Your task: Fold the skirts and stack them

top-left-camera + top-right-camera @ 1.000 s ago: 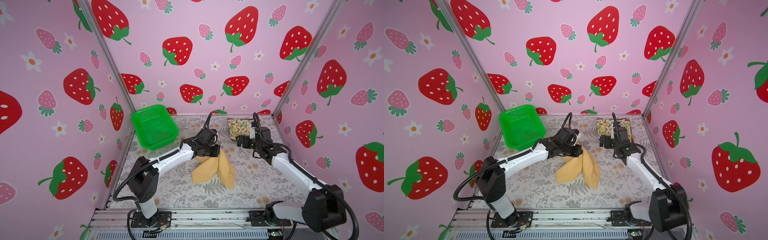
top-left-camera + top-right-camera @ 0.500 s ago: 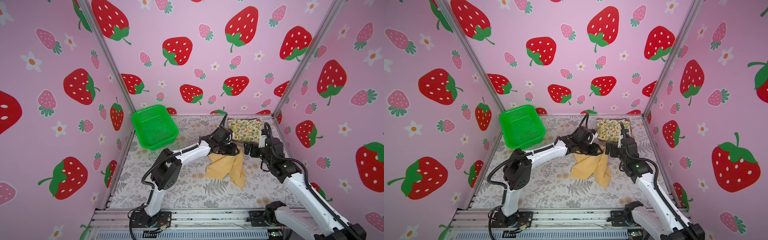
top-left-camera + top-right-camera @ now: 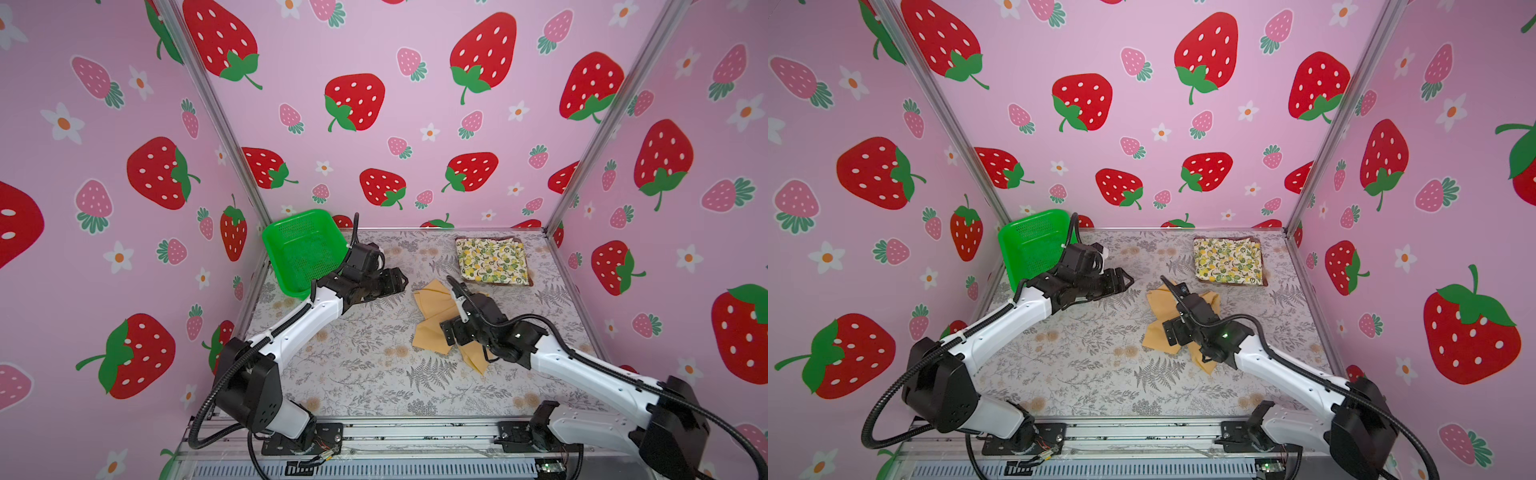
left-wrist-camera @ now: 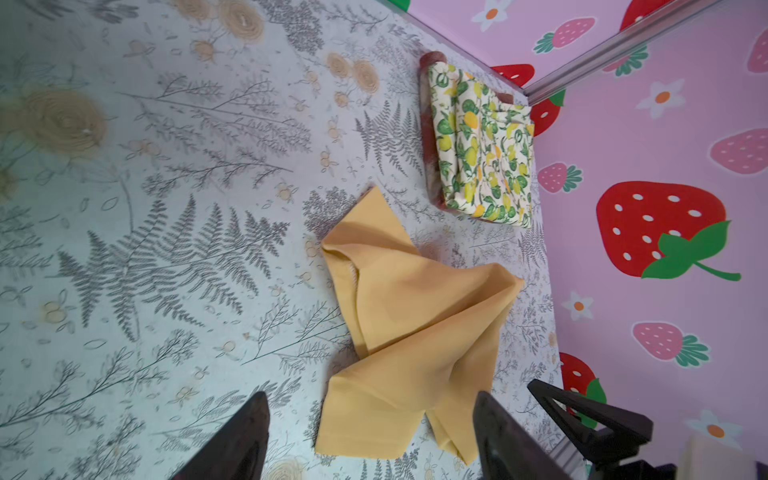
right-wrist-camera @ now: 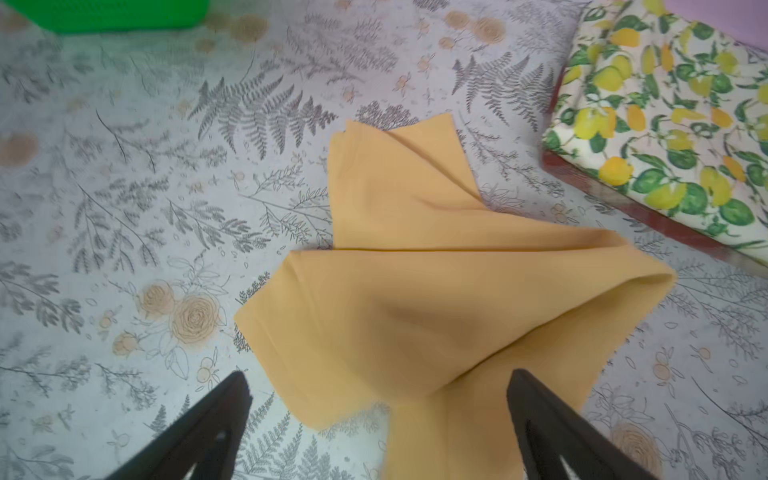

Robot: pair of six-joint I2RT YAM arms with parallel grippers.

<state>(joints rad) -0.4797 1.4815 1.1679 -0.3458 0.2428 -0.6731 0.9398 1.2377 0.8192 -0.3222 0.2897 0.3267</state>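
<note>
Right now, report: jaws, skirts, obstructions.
Left jaws open, empty. Right jaws open over crumpled mustard skirt. Lemon skirt folded atop plaid skirt. Basket clear, back left.

You have the basket [image 3: 299,249] in the desk's [image 3: 353,374] far left corner. Far right corner: two folded skirts stacked, the upper folded skirt [image 3: 492,259] on the lower folded skirt [image 5: 582,178]. In front of that stack and just apart from it, the loose skirt [image 3: 432,307] lies right of the desk's middle. The right gripper [image 5: 376,374] hangs over the loose skirt's near part. The left gripper [image 3: 1127,277] sits between basket and loose skirt.
</note>
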